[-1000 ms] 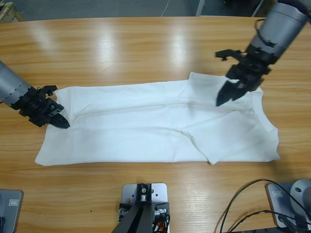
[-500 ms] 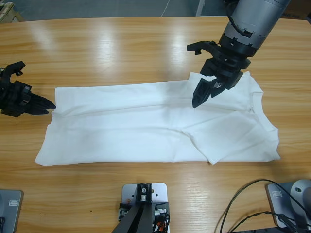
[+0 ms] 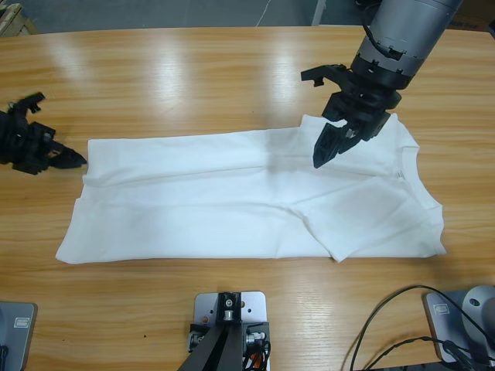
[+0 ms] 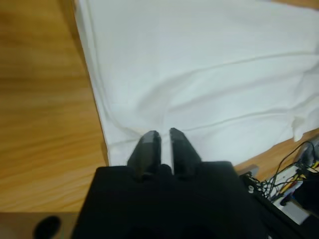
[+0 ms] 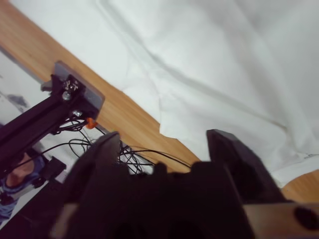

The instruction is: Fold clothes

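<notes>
T-shirt (image 3: 247,197) flat; left gripper (image 3: 73,158) clenched empty beside its edge, right gripper (image 3: 323,151) seemingly released above.

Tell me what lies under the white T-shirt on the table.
The T-shirt lies flat on the wooden table, with bare wood visible all around it. Whether anything else lies beneath it cannot be seen; the cloth covers that area.

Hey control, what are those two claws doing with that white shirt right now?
Left gripper shut, empty, just off the shirt's edge. Right gripper open above the shirt. Shirt flat, part-folded. Nothing in the way.
</notes>
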### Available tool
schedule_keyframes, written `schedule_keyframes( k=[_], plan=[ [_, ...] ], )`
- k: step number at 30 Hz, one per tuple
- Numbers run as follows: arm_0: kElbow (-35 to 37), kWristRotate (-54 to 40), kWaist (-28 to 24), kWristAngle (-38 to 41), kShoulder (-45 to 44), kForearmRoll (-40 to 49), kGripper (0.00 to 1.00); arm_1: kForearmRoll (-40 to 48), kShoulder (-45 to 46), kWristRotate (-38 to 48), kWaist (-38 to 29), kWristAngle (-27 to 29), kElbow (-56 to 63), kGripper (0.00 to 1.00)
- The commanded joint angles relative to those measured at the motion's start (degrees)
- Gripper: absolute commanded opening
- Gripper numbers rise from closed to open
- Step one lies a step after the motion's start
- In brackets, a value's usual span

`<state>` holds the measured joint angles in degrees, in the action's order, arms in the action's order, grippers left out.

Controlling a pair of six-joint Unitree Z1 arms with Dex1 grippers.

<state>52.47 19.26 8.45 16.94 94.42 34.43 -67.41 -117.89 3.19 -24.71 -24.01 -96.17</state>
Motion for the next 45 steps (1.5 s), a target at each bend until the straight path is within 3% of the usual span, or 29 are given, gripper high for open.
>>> schedule_keyframes(
  k=[1,12,29,39,45],
  plan=[
    [-0.28,-1.89,-0.31,-2.09,1.82,-1.98,0.000,1.23,-1.68,1.55,-0.69,0.54,-1.30,0.000],
    [1.78,-1.50,2.01,-2.17,13.35,-2.26,0.000,0.00,-7.11,1.99,-0.88,-0.27,-9.83,0.000],
    [2.62,-2.03,2.03,-2.42,15.93,-2.26,0.000,-6.95,-23.79,1.91,-10.73,-2.71,-27.90,0.000],
    [2.82,-2.03,2.71,-2.44,16.79,-2.26,0.000,-12.92,-30.42,3.66,-10.88,4.02,-41.77,0.000],
    [2.99,-2.03,2.71,-2.44,17.29,-2.26,0.000,-19.32,-39.00,4.14,-10.88,4.51,-54.67,0.000]
  ],
)
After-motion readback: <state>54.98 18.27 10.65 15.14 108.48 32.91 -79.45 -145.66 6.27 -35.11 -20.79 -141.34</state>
